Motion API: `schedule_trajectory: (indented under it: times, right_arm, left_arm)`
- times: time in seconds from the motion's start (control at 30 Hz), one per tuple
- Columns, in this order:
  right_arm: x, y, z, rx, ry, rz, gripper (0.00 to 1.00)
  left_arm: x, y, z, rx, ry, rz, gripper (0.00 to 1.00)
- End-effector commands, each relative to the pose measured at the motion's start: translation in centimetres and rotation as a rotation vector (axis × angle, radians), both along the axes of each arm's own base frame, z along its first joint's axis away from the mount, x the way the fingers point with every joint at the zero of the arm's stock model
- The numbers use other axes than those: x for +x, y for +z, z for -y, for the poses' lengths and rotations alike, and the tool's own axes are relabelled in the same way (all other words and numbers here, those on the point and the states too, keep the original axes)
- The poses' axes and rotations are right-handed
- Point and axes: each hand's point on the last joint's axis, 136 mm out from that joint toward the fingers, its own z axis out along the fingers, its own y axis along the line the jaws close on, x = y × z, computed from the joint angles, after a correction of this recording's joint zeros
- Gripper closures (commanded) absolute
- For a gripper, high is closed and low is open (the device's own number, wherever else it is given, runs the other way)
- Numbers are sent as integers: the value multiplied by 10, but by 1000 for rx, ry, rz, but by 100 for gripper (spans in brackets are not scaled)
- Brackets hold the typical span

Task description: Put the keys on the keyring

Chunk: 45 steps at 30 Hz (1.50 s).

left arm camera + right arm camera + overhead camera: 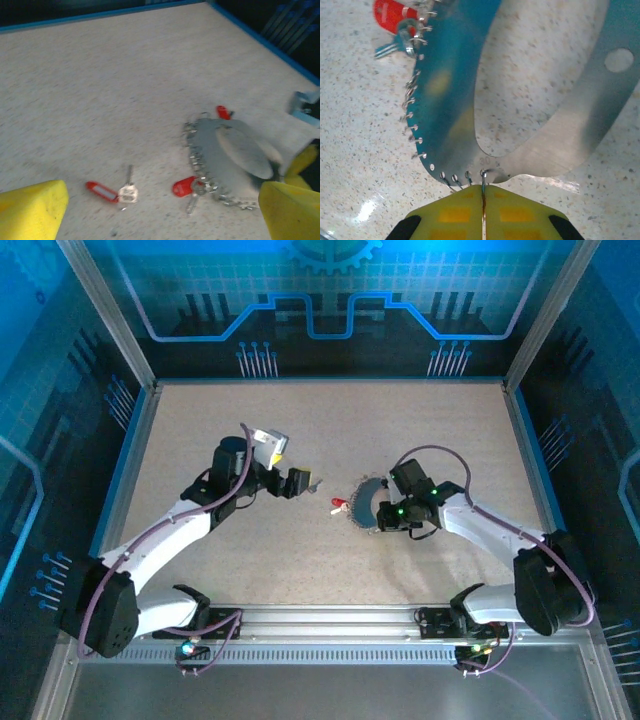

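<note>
- The right gripper (483,200) is closed on the rim of the keyring (227,157). The keyring looks here like a flat crescent plate with small wire loops along its outer edge. It lies near the middle of the table (100,75), a little toward the right edge.
- One red-headed key (187,186) hangs on a loop at the end of the crescent that faces the left arm. A second red head (222,111) shows at the far side of the plate; I cannot tell if it is attached.
- The loose key (128,189) with its red tag (100,190) lies flat on the table, apart from the keyring, on the side toward the left edge.
- The left gripper (160,205) is open and empty, its yellow fingers (32,210) wide apart. The loose key lies just ahead of it, nearer to the left finger.
- The tag lies across the opening, and the blade points away from the gripper.
- In my judgement the left arm is clearly the nearer one, so the pick belongs to it, while the right gripper holds the keyring steady.
</note>
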Motion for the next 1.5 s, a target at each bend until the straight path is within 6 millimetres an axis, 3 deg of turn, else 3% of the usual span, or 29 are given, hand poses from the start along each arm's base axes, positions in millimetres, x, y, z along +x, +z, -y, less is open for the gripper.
schedule_trajectory:
  times: [0.0,0.13,0.27,0.4,0.53,0.73,0.9,1.2,1.47]
  right_arm:
    - [10,26,5,-101,87,141,94]
    - [16,49,2,-118,182,263,96]
    - [15,70,-6,-111,305,367,98]
    - [15,93,-25,-46,406,479,98]
    - [16,116,-47,28,470,570,97]
    - [-3,144,-83,127,669,739,100]
    - [-19,153,-97,115,799,891,100]
    - [-40,158,-112,167,962,985,100]
    - [-53,161,-119,190,1072,1117,100]
  left_arm:
    - [-22,25,28,-74,-228,109,1]
    - [-38,28,41,-108,-355,134,1]
    - [-52,30,48,-114,-446,185,8]
    - [-69,25,55,-59,-538,255,15]
    - [-90,16,59,21,-628,295,15]
    - [-113,17,66,37,-735,344,21]
    - [-115,21,65,44,-741,365,26]
    - [-120,40,62,21,-725,454,32]
    - [-124,39,59,51,-732,481,37]
